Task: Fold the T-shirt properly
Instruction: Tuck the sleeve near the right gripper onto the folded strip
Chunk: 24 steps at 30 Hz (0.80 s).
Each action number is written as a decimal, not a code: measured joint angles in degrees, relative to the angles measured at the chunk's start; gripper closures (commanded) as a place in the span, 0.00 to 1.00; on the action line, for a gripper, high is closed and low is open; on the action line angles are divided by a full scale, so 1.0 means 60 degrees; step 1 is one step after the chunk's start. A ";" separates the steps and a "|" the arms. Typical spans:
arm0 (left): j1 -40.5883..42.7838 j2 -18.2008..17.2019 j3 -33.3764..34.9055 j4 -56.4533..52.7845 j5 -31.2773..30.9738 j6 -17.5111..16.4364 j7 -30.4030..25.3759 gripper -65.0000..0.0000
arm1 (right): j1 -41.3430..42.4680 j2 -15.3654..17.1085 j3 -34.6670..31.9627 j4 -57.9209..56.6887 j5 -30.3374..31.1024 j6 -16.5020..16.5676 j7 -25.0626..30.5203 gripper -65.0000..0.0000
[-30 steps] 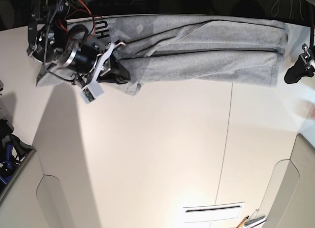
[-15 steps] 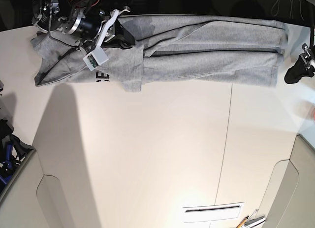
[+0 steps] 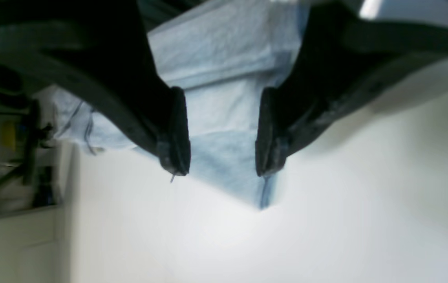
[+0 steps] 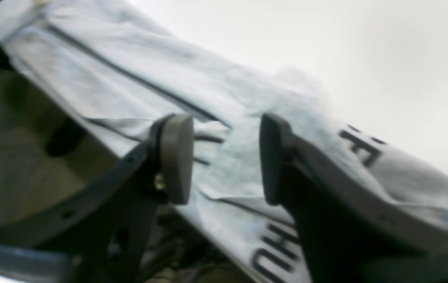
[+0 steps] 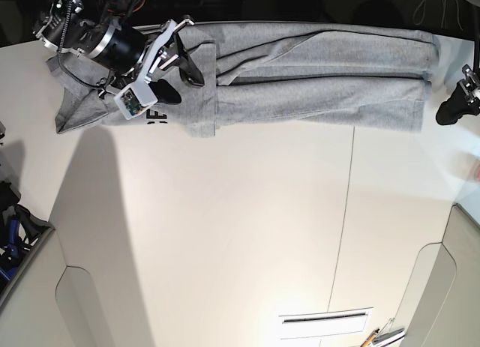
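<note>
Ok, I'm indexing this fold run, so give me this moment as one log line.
right gripper: open, above T-shirt | left gripper: open, empty

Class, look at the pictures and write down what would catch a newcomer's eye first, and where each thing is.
First comes the grey T-shirt, stretched in a long folded strip along the far edge of the pale table, with bits of black lettering near its left end in the base view. Next is the black right gripper, spread open above that same end, with nothing between its fingers.

One T-shirt [image 5: 315,100] and two hands [image 5: 181,87] are in sight.
</note>
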<state>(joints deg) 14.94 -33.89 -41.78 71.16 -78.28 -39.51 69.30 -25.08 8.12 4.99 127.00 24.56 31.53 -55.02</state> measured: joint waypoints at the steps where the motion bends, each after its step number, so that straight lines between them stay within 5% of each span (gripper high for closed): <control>1: 0.0080 0.0073 0.0000 -0.0004 0.0404 0.0000 -0.0331 0.53 | 0.0000 0.0055 0.0091 -0.0044 -0.0266 -0.0011 0.0157 0.58; 7: 0.0484 0.0189 0.0004 -0.0109 0.1905 0.0000 -0.1326 0.42 | 0.0000 0.0069 0.1096 -0.0255 -0.0798 -0.0044 0.0200 0.58; 14: 0.0874 0.0470 -0.0018 -0.0109 0.1810 0.0000 -0.1388 0.42 | 0.0131 0.0291 0.2401 -0.1224 -0.0423 -0.0098 0.0448 0.58; 24: 0.0863 0.1421 -0.0076 -0.0080 0.0925 -0.0106 -0.0750 0.42 | 0.0426 0.0576 0.2477 -0.2218 0.0022 -0.0109 0.0495 0.58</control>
<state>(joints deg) 20.12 -25.36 -42.24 70.67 -72.73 -40.14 64.79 -22.52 11.57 19.86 113.69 24.69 30.87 -52.05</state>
